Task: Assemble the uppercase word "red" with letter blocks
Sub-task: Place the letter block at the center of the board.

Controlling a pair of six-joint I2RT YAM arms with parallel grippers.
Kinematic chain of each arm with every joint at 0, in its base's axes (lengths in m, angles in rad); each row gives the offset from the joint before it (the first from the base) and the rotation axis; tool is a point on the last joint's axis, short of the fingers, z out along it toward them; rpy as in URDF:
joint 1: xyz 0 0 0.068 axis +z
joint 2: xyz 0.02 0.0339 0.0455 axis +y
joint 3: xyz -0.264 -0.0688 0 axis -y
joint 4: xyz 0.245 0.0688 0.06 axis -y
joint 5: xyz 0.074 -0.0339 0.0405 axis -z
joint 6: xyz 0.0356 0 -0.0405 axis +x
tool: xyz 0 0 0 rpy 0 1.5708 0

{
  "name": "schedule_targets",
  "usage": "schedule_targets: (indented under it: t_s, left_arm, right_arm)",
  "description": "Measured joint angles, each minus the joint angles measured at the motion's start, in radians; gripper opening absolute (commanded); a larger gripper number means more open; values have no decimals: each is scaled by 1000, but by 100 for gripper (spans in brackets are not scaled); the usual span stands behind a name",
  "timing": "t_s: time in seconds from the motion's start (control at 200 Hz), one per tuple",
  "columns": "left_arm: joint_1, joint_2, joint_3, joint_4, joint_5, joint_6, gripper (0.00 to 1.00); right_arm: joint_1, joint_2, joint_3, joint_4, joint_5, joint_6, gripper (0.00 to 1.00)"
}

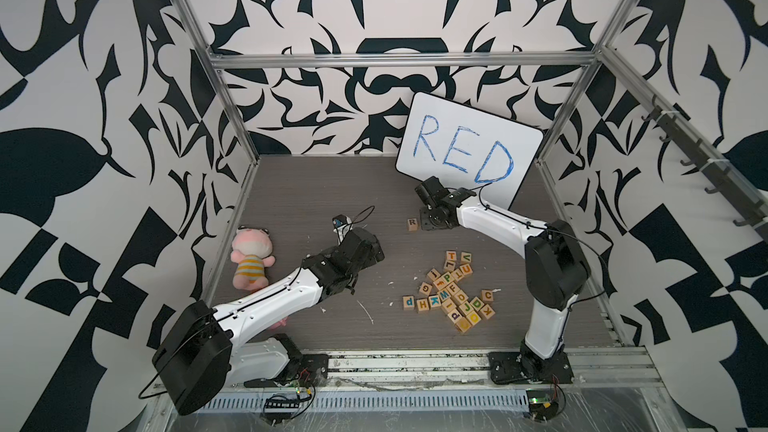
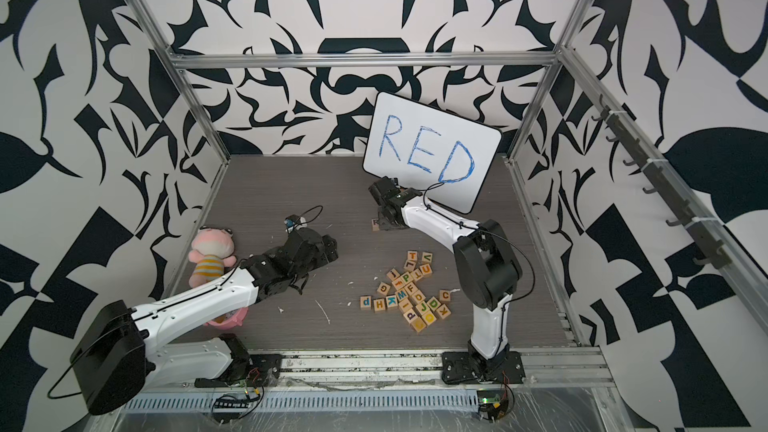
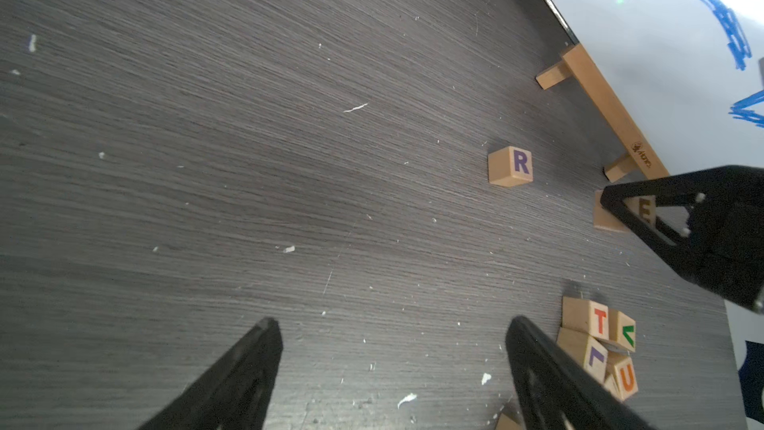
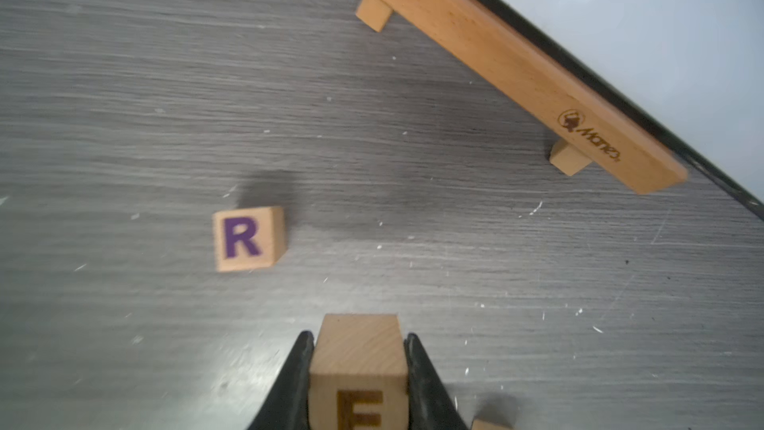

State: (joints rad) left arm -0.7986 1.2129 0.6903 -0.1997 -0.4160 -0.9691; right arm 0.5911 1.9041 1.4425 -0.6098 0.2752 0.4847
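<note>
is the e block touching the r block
Apart: right wrist view shows bare grey table between the purple-R wooden cube and the brown-E wooden cube in the right tool.

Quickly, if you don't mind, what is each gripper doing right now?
Left gripper: open, holding nothing.
Right gripper: shut on the E block.
</note>
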Motion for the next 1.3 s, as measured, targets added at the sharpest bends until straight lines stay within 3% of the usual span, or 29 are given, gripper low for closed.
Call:
schedule_targets:
  t_s: [0.44, 1.3]
  left_arm:
    - [0, -6, -11, 9, -7, 0, 90]
    - [0, -29, -45, 46, 5, 0, 92]
  right_arm:
    - [-17, 196, 119, 17, -8, -6, 22]
    - [-47, 244, 165, 69, -68, 26, 29]
